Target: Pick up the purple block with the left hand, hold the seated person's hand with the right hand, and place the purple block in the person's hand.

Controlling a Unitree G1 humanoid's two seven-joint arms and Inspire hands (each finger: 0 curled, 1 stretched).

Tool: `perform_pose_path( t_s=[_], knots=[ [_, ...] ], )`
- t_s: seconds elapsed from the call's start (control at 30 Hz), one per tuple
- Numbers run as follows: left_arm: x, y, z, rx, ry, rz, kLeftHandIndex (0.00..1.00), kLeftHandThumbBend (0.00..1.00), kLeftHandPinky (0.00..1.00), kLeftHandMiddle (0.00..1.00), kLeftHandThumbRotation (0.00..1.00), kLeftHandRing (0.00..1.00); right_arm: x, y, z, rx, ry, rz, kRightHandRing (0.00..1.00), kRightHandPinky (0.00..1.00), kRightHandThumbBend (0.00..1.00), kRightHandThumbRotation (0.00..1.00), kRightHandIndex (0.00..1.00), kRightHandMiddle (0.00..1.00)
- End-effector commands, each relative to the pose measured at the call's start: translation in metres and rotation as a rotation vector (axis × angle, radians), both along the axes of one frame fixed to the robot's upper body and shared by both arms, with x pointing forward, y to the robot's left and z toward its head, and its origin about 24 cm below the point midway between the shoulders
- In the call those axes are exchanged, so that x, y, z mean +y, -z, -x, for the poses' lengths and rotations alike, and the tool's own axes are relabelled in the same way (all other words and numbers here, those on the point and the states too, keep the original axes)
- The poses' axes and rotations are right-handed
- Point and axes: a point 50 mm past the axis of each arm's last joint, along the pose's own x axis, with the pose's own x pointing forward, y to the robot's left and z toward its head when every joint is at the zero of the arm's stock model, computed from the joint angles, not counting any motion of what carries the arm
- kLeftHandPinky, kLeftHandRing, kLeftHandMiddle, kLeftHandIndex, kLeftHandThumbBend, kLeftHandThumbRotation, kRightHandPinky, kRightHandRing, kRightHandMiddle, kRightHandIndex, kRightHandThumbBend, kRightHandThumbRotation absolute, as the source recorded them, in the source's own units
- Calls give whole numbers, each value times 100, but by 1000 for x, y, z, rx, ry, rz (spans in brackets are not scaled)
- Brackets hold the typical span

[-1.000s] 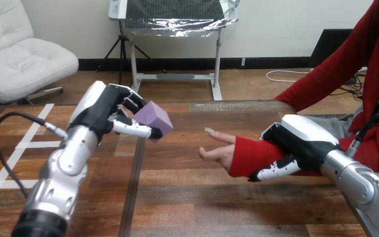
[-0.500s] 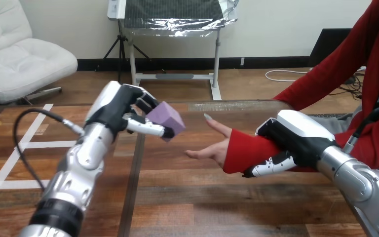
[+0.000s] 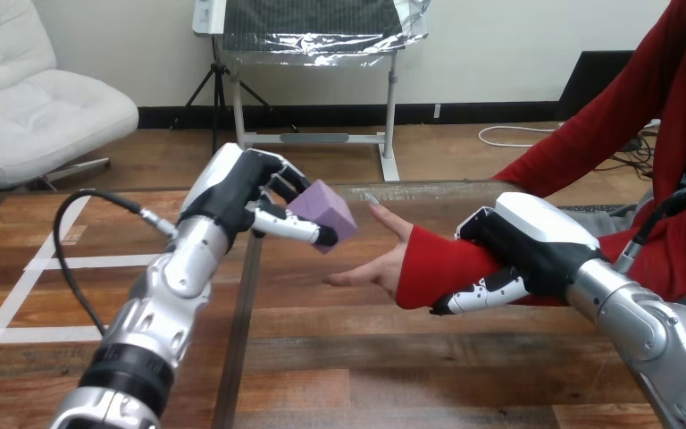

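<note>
While the left hand (image 3: 237,192) grips the purple block (image 3: 323,213), it hovers beside the person's hand (image 3: 377,261). The right hand (image 3: 527,243) clasps the person's wrist (image 3: 429,273).

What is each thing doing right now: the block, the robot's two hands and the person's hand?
left hand: shut on the purple block
purple block: up in the air, near the person's hand
right hand: curled round the person's forearm
person's hand: open, empty
</note>
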Motion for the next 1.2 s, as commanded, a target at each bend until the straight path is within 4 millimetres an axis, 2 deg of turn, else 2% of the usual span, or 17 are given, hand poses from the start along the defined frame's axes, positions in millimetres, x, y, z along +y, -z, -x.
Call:
perform_pose_path(
  t_s=[0.0, 0.3, 0.83, 1.17],
  knots=[
    [-21, -44, -19, -144, 54, 1, 42, 74, 18, 33, 0, 25, 28, -40, -17, -153, -73, -97, 30, 28, 73, 39, 33, 34],
    [-32, -46, -22, -140, 72, -3, 42, 75, 18, 34, 0, 26, 35, -42, -19, -168, -85, -95, 31, 28, 74, 41, 34, 35],
    [-51, -50, -23, -145, 118, 4, 41, 75, 17, 33, 0, 24, 44, -45, -22, -165, -90, -100, 29, 26, 74, 40, 33, 32],
    [-62, -51, -22, -129, 148, 19, 41, 76, 17, 33, 0, 25, 49, -48, -23, -174, -95, -103, 31, 27, 75, 43, 34, 33]
  ],
)
